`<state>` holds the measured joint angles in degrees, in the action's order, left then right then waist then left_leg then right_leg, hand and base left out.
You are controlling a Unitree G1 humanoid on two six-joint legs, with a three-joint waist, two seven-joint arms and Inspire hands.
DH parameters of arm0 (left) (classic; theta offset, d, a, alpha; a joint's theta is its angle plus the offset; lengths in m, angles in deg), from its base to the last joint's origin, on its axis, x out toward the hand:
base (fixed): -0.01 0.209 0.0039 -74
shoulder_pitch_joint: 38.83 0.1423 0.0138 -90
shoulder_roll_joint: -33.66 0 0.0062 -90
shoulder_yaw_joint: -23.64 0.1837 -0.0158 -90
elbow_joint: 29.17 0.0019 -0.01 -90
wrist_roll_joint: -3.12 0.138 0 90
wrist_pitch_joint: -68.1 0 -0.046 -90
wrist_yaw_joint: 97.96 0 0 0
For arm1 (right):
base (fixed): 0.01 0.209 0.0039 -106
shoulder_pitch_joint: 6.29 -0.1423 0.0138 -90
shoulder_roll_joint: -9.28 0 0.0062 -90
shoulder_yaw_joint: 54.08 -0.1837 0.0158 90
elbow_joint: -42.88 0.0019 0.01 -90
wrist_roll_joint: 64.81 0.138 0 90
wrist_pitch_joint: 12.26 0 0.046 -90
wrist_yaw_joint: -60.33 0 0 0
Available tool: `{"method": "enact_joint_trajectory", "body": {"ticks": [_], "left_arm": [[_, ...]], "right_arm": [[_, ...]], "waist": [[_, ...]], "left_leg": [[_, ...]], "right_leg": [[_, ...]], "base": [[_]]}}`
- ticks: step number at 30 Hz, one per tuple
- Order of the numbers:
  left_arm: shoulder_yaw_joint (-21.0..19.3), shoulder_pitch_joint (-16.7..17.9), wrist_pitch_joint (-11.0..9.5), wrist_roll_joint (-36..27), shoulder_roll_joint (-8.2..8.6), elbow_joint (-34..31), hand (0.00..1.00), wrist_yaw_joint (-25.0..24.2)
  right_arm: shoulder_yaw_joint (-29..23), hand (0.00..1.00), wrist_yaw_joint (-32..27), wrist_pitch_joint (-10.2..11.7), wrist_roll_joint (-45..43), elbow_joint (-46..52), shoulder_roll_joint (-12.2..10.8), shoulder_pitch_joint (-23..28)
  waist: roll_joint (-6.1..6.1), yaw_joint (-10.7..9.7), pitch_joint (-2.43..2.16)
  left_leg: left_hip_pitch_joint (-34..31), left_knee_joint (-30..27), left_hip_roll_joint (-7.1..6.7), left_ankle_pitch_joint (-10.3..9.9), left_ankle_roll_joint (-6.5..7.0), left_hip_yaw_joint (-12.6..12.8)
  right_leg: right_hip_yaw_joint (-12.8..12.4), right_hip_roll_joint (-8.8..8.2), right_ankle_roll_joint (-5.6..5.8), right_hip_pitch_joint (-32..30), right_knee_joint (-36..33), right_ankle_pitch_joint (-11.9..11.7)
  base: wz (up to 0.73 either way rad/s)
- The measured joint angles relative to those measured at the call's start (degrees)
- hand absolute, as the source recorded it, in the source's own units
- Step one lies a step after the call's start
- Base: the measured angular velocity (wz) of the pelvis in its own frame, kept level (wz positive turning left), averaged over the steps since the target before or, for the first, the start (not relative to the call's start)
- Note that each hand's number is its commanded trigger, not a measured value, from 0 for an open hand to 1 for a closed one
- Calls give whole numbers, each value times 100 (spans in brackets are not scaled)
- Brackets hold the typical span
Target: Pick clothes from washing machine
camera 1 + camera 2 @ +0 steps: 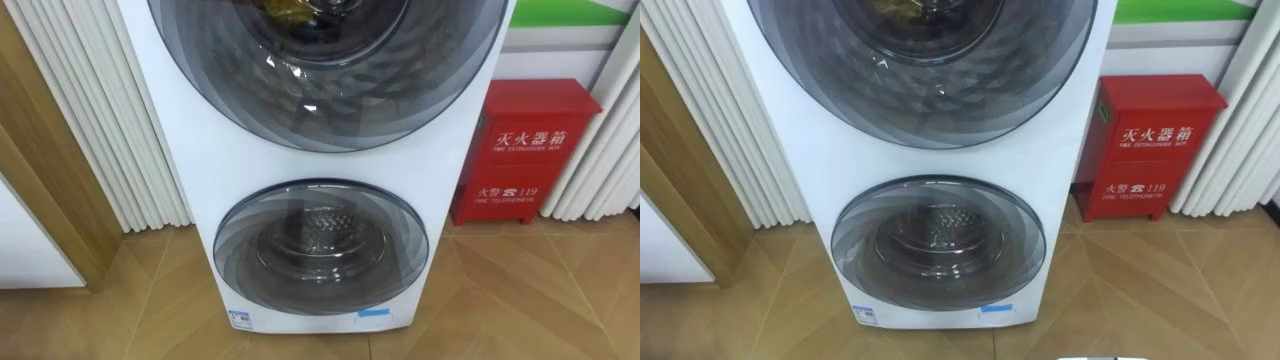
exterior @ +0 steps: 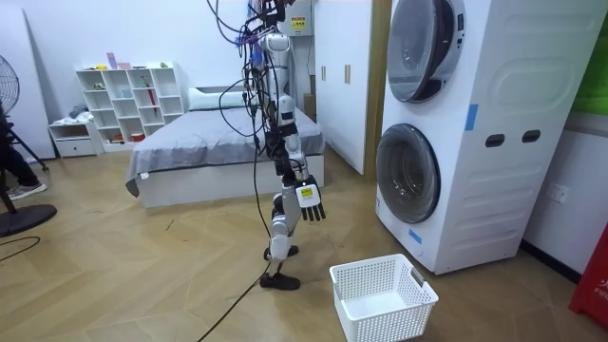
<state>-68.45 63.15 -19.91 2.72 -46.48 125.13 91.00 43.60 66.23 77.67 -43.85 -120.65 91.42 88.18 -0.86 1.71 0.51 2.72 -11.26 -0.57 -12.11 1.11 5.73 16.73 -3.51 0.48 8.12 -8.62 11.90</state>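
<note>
Standing before washing machine, yellowish clothes inside upper drum

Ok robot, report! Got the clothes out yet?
Right robot hand open, hanging empty. Yellowish item behind shut upper door. Lower door shut too. Laundry basket empty.

On the red cabinet beside me I see two rows of white characters with small lettering under each, the lower row with a telephone sign and a number. The washing machine has two small blue-and-white stickers at its foot, their print too small to read.
</note>
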Motion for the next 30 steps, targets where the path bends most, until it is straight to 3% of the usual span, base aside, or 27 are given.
{"method": "enact_joint_trajectory", "body": {"ticks": [19,24,26,30], "left_arm": [[1,3,1,-25,-34,-12,0,-356],[-33,-11,-1,8,-104,-9,0,-565],[-154,-10,-10,9,-112,-11,0,-583],[-232,3,-92,9,-214,-19,0,-573]], "right_arm": [[-114,0,41,-83,146,39,21,-67],[-487,0,-116,-190,308,831,73,-132],[-772,0,-149,-145,358,1199,96,-323],[-1008,0,-174,-104,568,1803,352,-944]], "waist": [[32,-4,-7],[7,-18,-2],[-17,-107,7],[-140,-164,50]], "left_leg": [[-16,-5,-1,0,0,-2],[-5,-13,-11,4,6,-17],[-4,-13,-15,8,12,-16],[9,-42,-20,13,16,-32]], "right_leg": [[16,-4,0,-5,-2,0],[41,-19,1,7,-13,0],[38,-22,2,10,-12,-1],[58,-24,2,39,-18,-1]], "base": [[0],[1],[0],[2]]}}
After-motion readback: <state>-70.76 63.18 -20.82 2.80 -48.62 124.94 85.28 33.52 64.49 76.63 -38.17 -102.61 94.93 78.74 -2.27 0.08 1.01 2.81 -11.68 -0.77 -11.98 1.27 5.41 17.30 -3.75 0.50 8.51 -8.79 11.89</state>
